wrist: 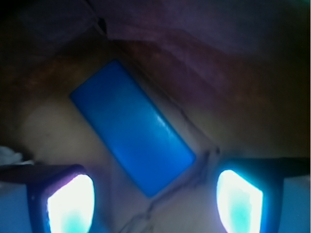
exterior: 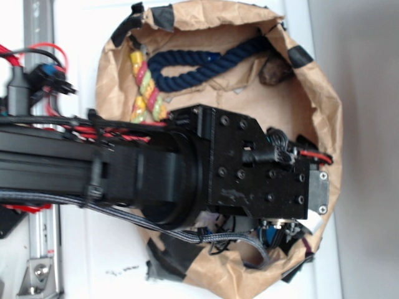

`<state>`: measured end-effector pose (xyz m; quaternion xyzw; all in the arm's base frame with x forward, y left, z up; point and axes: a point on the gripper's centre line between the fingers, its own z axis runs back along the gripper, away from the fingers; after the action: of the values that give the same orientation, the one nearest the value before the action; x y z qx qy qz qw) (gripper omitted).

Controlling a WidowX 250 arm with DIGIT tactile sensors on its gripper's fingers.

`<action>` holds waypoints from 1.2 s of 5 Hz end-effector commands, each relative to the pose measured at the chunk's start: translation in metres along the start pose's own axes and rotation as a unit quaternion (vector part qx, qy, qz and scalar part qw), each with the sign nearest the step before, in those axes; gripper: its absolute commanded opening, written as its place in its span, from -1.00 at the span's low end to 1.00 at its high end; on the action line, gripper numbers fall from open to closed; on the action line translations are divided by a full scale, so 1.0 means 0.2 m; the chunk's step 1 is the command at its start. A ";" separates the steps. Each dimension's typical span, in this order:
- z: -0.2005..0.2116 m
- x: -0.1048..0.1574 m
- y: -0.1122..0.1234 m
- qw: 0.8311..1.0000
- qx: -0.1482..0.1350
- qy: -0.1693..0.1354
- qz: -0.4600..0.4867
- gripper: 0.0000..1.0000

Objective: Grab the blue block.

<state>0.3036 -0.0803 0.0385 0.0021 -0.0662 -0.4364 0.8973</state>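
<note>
Two glowing fingers (wrist: 73,201) fill the bottom of the wrist view, spread wide apart with nothing between them, so the gripper (wrist: 155,199) is released. Just beyond them lies the blue block (wrist: 132,126), flat on the brown paper lining (wrist: 43,121) of a crumpled paper bowl (exterior: 324,112).

The likely trouble is the block's angle: it lies diagonally to the line between the fingers, with only its near corner reaching toward the gap. Closing from here could catch that corner and spin or push the slab away rather than clamp it. Being so thin, it may also slip under the fingers unless they come down to the paper, and the wrinkled lining could snag a fingertip.

The block is a bright blue rectangular slab with a flat, even, slightly matte face and clean edges. In the exterior view the arm (exterior: 93,174) hides it; the navy rope (exterior: 206,65) and the yellow and pink braided rope (exterior: 146,87) lie at the bowl's far side, well apart from the gripper.
</note>
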 end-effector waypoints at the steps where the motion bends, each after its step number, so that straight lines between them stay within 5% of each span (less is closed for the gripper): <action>1: 0.00 0.18 -0.05 0.996 -0.041 -0.034 -0.067 1.00; 2: -0.08 0.17 -0.13 0.991 -0.076 0.007 -0.108 1.00; 3: -0.13 0.14 -0.19 0.992 -0.079 0.051 -0.083 0.13; 4: -0.20 0.09 -0.24 0.992 -0.044 0.102 -0.057 -1.00; 5: -0.20 0.05 -0.25 0.993 -0.002 0.113 0.026 -1.00; 6: 0.01 -0.12 -0.20 0.988 0.000 0.028 0.151 -1.00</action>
<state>0.2561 -0.0714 0.0256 0.0026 -0.0099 -0.3076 0.9514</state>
